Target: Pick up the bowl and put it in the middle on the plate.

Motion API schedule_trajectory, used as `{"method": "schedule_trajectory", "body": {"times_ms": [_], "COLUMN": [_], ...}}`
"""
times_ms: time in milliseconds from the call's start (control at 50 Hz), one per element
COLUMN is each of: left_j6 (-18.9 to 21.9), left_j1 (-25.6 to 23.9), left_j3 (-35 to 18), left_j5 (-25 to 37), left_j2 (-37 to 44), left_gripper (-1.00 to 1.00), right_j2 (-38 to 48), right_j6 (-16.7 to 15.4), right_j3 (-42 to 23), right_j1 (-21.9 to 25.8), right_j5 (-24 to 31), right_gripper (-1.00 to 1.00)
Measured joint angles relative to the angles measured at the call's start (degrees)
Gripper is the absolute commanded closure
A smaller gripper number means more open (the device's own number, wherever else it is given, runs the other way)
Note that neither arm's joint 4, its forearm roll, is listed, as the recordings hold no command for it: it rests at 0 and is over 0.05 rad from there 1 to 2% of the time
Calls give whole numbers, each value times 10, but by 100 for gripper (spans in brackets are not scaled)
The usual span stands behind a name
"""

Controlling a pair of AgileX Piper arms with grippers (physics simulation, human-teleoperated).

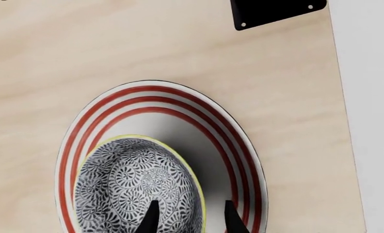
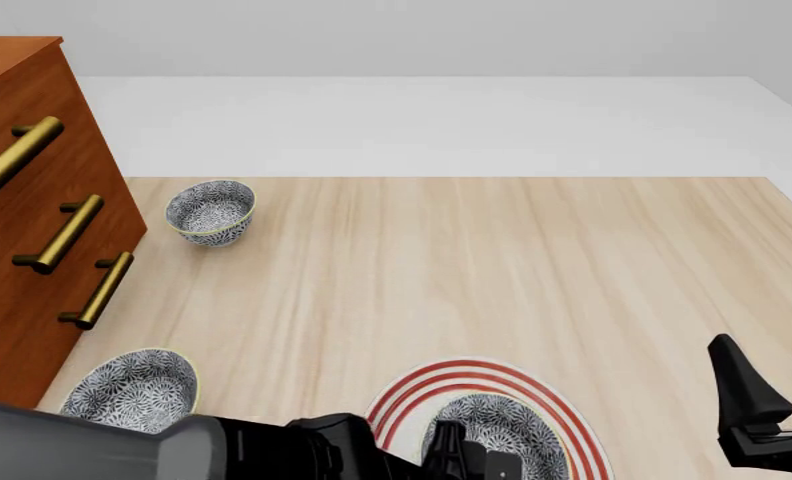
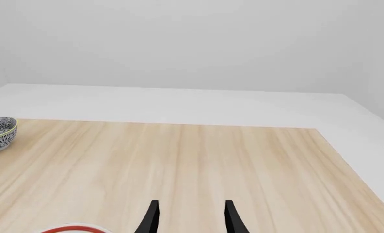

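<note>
Bowl [image 1: 139,187] sits inside the plate [image 1: 215,126], which lies on the bench [image 2: 503,260] at its near edge; in the left wrist view it looks off-centre, crowded toward one side of the red rings, with more bare white on the other; front view agrees roughly, bowl [image 2: 500,430] low within the plate [image 2: 416,395].

Left gripper [image 1: 188,216]: fingers spread, one tip over the bowl's patterned inside, the other beyond its yellow rim, so the wall lies between them; contact cannot be told; judged not pinching.

Right gripper [image 3: 188,216]: fingers spread, holding nothing, looking out over bare bench; in the front view it [image 2: 770,385] stands well to the right of the plate.

Key relation: bowl lies straight under the left fingers; left arm far nearer; any centring nudge falls to it.

Two look-alike bowls elsewhere: far bowl [image 2: 211,211], near-left bowl [image 2: 132,389], beside the drawers [image 2: 23,230].
</note>
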Motion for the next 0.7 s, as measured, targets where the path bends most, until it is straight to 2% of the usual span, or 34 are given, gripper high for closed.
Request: {"method": "schedule_trajectory", "body": {"times_ms": [700], "left_j6": [35], "left_j1": [8], "left_j3": [30], "left_j5": [4], "left_j2": [-78], "left_gripper": [-100], "right_j2": [7], "right_j6": [2], "right_j3": [0], "right_j1": [1], "right_j5": [-2], "right_gripper": [-100]}}
